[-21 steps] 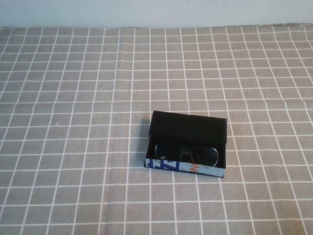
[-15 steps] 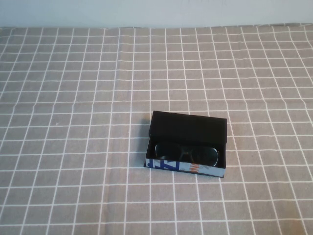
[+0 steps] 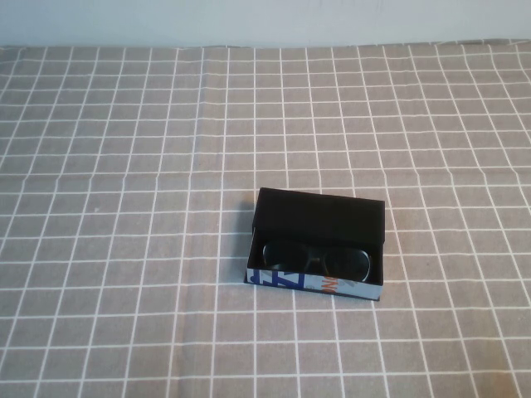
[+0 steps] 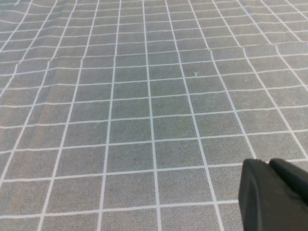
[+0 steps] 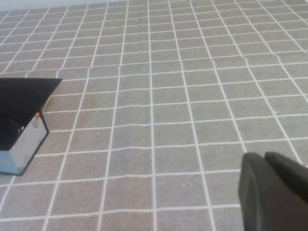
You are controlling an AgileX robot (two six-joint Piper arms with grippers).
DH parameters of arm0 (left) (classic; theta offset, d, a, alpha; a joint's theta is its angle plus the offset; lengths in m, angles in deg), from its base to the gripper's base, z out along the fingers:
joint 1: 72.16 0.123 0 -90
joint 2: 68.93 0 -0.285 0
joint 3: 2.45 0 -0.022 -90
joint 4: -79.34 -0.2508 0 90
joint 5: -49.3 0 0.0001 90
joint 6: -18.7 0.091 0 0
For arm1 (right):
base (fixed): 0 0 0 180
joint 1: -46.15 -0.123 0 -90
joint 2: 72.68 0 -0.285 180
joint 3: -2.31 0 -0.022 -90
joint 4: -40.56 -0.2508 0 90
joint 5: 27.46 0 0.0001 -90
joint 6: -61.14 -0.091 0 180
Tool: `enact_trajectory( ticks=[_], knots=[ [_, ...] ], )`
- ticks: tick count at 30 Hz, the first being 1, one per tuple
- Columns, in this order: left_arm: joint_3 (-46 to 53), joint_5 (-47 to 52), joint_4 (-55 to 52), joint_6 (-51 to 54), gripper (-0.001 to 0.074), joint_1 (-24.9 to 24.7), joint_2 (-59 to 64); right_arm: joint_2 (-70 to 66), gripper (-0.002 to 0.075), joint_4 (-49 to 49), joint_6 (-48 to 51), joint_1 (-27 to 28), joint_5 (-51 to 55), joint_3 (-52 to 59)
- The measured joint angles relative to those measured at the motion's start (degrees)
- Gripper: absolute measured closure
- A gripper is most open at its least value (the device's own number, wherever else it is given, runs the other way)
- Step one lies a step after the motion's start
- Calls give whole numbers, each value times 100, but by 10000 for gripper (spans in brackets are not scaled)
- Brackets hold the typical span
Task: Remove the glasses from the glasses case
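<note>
The glasses case (image 3: 319, 217) is a small black box with its flap lid open, lying a little right of the table's middle in the high view. Its white front side (image 3: 315, 283) carries blue and orange marks. The black glasses (image 3: 315, 259) lie inside it, lenses showing. The case also shows at the edge of the right wrist view (image 5: 21, 122). My left gripper (image 4: 269, 166) is shut and empty over bare cloth, away from the case. My right gripper (image 5: 265, 160) is shut and empty, off to the case's right. Neither arm shows in the high view.
A grey tablecloth (image 3: 124, 207) with a white grid covers the whole table. A pale wall (image 3: 265, 21) runs along the far edge. Nothing else stands on the cloth.
</note>
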Motion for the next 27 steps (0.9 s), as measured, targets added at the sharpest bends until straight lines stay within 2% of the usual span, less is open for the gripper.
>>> enact_trajectory(
  ticks=[6, 10, 27],
  knots=[
    [0, 0, 0, 0, 740, 0, 0, 0, 744, 0, 0, 0, -145, 0],
    [0, 0, 0, 0, 739, 0, 0, 0, 744, -9, 0, 0, -808, 0],
    [0, 0, 0, 0, 740, 0, 0, 16, 744, -115, -24, 0, -6204, 0]
  ],
)
